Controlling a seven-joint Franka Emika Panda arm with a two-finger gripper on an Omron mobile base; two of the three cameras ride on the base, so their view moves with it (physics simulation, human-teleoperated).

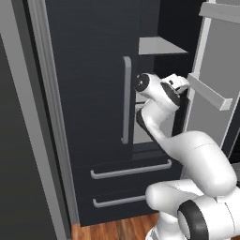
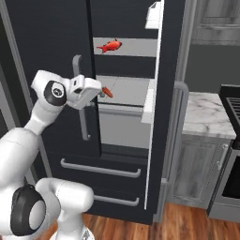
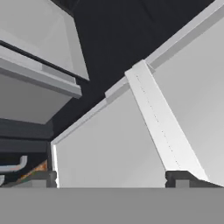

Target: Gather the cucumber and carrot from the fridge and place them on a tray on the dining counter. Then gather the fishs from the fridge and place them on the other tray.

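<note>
Hand view: hand (image 3: 113, 177) fingers spread wide, holding nothing, facing the fridge (image 2: 122, 56) inner door.
Fish: red-orange fish (image 2: 110, 46) on upper fridge shelf.
Hidden: orange item (image 2: 107, 92) beside hand, partly covered.

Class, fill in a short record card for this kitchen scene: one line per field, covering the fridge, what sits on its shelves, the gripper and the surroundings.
Fridge: tall, black; right door swung open, left door shut
Lower drawers: two, shut, grey bar handles
Upper shelf: red-orange fish lying on it
Middle shelf: small orange thing, likely the carrot, at its front edge
Gripper: open, at the middle shelf's front beside the orange thing, holding nothing
Beside fridge: marble countertop on grey cabinets
Floor: wood
</note>
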